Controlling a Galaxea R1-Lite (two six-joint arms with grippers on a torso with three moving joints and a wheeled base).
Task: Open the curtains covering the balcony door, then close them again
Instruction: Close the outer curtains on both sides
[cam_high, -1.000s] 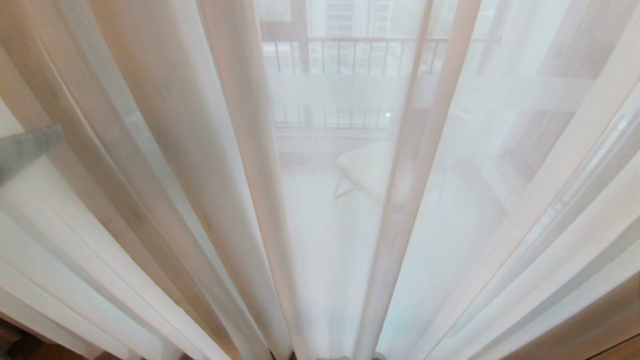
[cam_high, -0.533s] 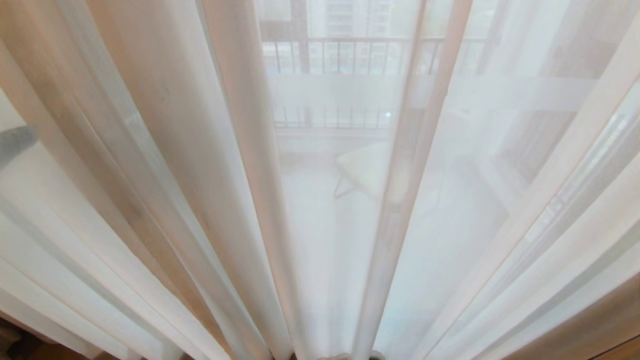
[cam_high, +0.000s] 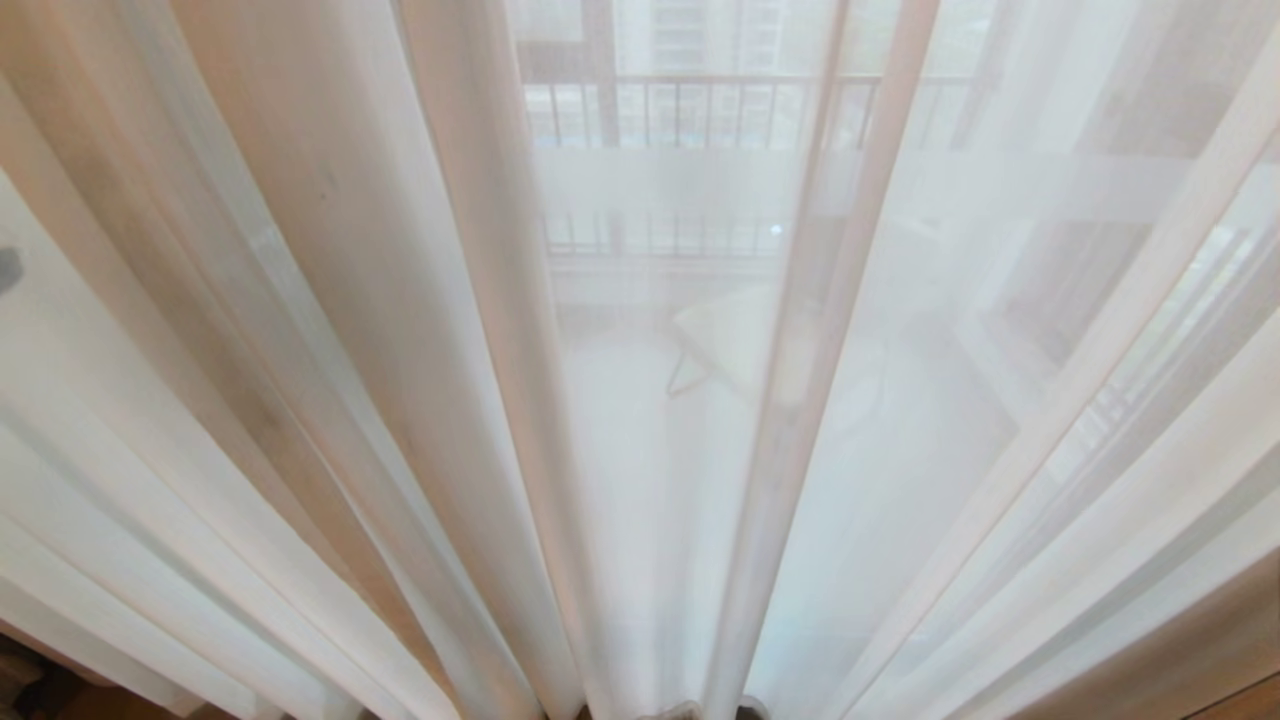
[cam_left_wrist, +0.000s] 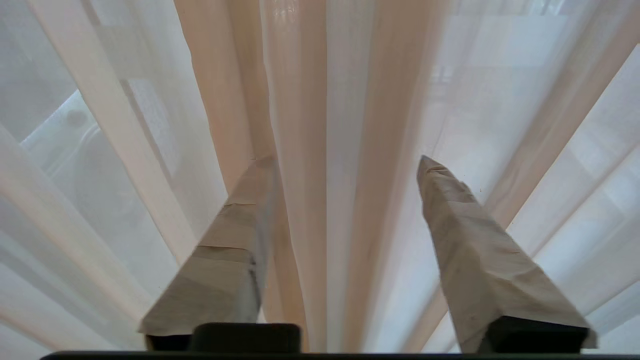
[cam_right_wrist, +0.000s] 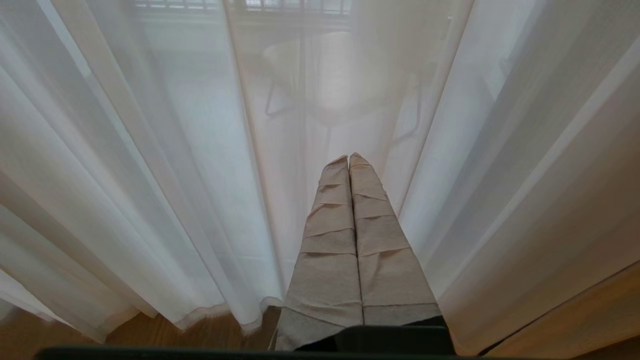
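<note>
Now the left claw (cam_left_wrist: 345, 165) stands half spread in its wrist view, its two tape-wrapped fingers (cam_left_wrist: 465, 240) set either side of a bunched pleat of the curtains (cam_left_wrist: 310, 150); the near finger touches the fabric, the far one stands apart from it, so the pleat is straddled, not yet pinched. A second ago a grey piece of that arm showed at the left edge of the head view; half a second ago only a sliver of it; now only a dark speck remains there, so the arm has slid out leftward in front of the sheers. I judge the claw is about to close on the fold, the first pull to draw the curtains aside.

The right claw (cam_right_wrist: 349, 160) hangs low near the hem, fingers pressed together on nothing, idle just in front of the sheers.

The curtains (cam_high: 330, 330) hang drawn across the whole head view, white sheers with beige-tinted folds. Through them show faintly the balcony door (cam_high: 600, 70), a railing (cam_high: 700, 100) and a pale chair (cam_high: 730, 340). Wooden floor (cam_right_wrist: 165, 335) shows under the hem. The thin cloth may slip from a loose grip.
</note>
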